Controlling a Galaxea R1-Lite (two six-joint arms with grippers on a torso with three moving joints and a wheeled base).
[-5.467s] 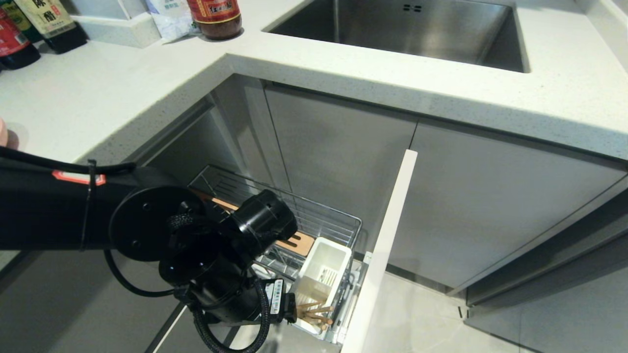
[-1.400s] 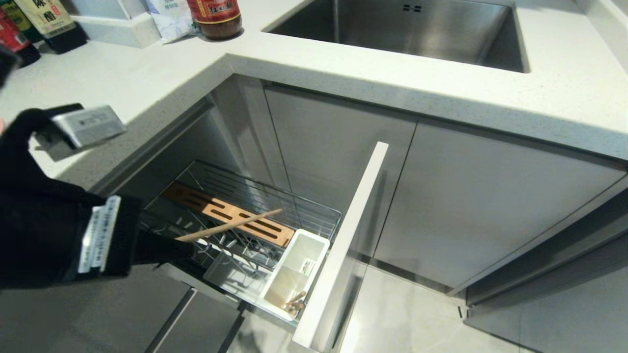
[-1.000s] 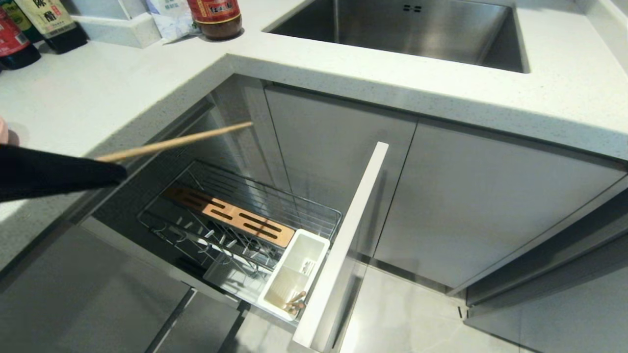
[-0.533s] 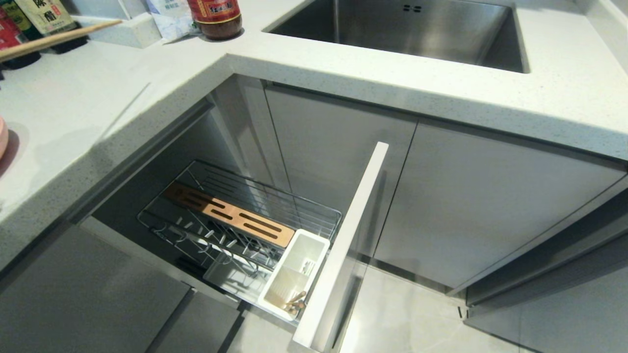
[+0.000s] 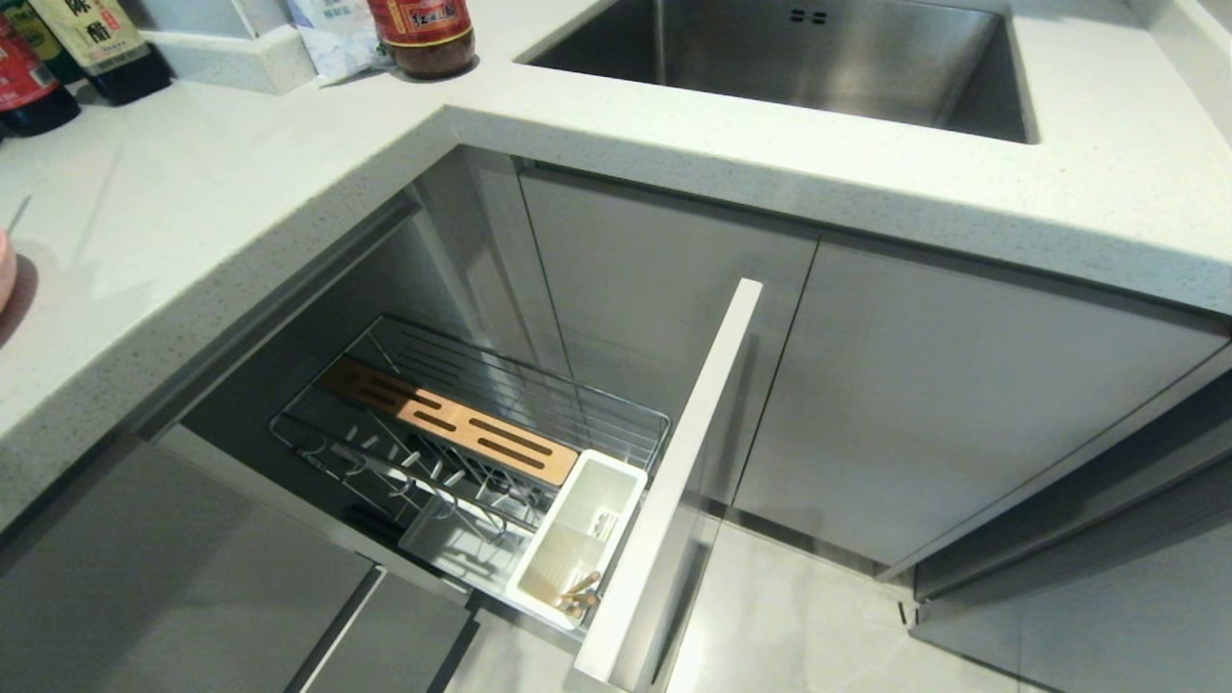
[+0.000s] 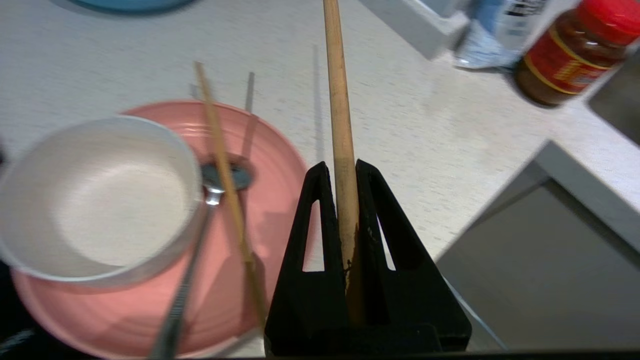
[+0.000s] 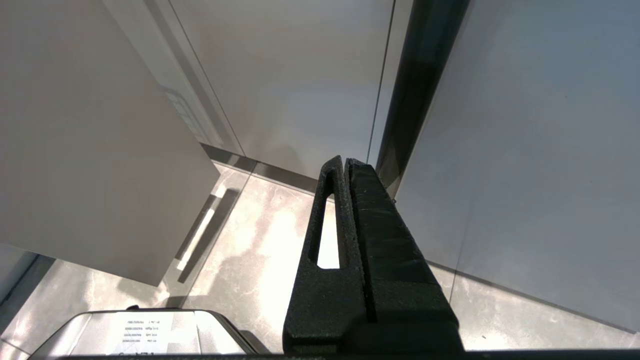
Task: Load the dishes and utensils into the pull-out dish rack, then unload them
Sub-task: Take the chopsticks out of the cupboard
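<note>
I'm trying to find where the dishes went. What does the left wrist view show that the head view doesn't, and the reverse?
Only the left wrist view: the left gripper shut on a chopstick, above the counter beside the pink plate, which carries the white bowl, a spoon and a second chopstick.

Only the head view: the pulled-out dish rack, its utensil cup and the sink.

Both: the white countertop and the red-capped jar.

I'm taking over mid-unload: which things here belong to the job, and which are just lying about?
Job:
left gripper, shut on one chopstick
second chopstick, spoon and bowl on the pink plate
dish rack, pulled out
utensil cup

Lying about:
sauce jar
bottles
sink
right gripper, parked low, shut
</note>
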